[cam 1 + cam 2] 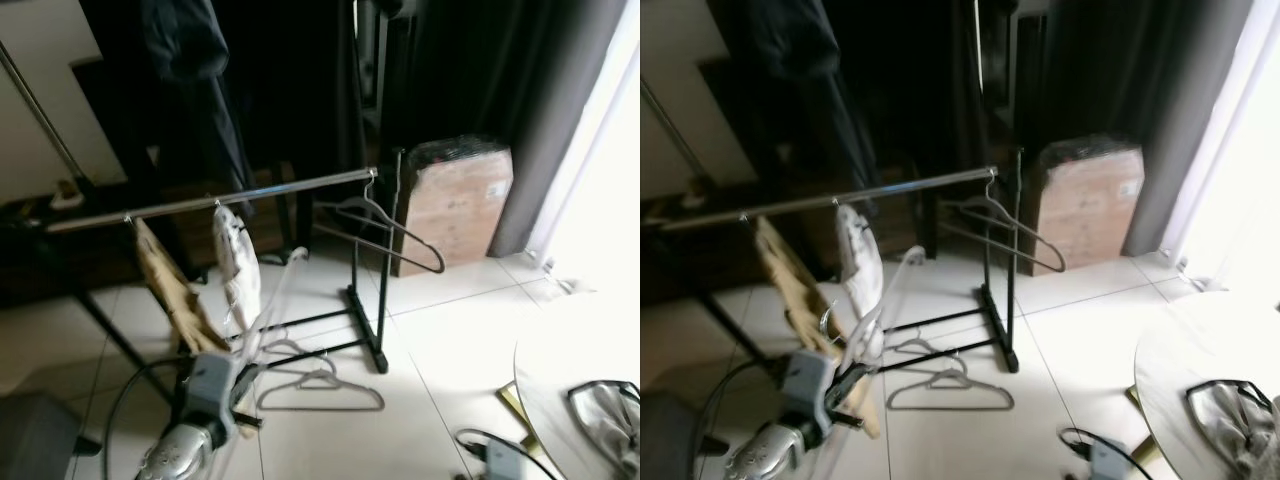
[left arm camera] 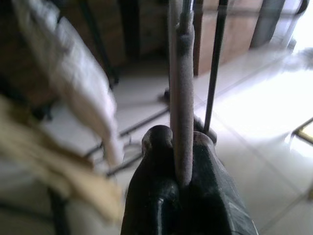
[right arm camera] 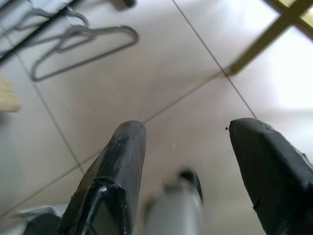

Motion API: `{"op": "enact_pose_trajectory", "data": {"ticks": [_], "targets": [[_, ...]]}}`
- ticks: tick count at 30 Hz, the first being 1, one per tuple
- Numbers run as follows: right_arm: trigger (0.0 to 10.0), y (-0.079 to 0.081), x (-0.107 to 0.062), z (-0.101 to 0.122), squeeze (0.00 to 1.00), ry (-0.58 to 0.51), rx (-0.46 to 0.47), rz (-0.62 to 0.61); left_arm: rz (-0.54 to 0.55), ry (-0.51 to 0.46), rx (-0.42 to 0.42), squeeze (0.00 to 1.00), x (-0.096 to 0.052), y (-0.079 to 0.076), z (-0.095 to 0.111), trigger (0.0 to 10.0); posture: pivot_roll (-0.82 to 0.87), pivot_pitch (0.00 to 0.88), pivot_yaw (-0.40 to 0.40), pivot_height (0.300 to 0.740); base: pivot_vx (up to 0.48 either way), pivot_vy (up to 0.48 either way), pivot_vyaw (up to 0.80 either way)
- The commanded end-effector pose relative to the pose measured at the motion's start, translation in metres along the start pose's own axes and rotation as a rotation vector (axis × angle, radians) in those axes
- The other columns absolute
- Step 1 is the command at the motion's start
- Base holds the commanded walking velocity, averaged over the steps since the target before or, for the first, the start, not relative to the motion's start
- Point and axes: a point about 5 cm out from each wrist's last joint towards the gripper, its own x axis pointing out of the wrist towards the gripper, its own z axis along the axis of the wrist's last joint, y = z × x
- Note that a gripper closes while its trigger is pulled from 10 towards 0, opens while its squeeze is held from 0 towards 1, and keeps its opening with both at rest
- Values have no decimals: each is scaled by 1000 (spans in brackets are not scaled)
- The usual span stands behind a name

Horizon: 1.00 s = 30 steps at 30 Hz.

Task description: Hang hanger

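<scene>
A pale hanger [image 1: 272,300] is clamped in my left gripper [image 1: 245,378], low in front of the clothes rack. In the left wrist view the black fingers [image 2: 159,161] are shut on the hanger's pale bar [image 2: 183,98]. The hanger slants up toward the chrome rail [image 1: 220,200] but stays below it. On the rail hang a beige garment [image 1: 170,290], a white garment [image 1: 237,265] and, at the right end, a dark hanger [image 1: 385,228]. My right gripper [image 3: 188,132] is open over the tiled floor, with nothing between its fingers.
Two grey hangers [image 1: 320,385] lie on the floor by the rack's black base [image 1: 365,325]. A cardboard box [image 1: 455,200] stands behind the rack by dark curtains. A round table [image 1: 560,360] with a cloth [image 1: 610,415] is at the right.
</scene>
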Motion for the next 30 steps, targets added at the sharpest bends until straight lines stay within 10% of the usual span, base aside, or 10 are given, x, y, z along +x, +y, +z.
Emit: {"op": "enact_pose_trajectory", "data": {"ticks": [1,30], "targets": [[10000,-14,-1,-9,0,32,0,-32,-11,-12,0,0,1,-5,3,10000,-111,56,68,740,341,0,0],[10000,-1,-1,-10,0,40,-63,28,203,181,11,0,13,17,-13,10000,-111,77,63,740,307,0,0]]}}
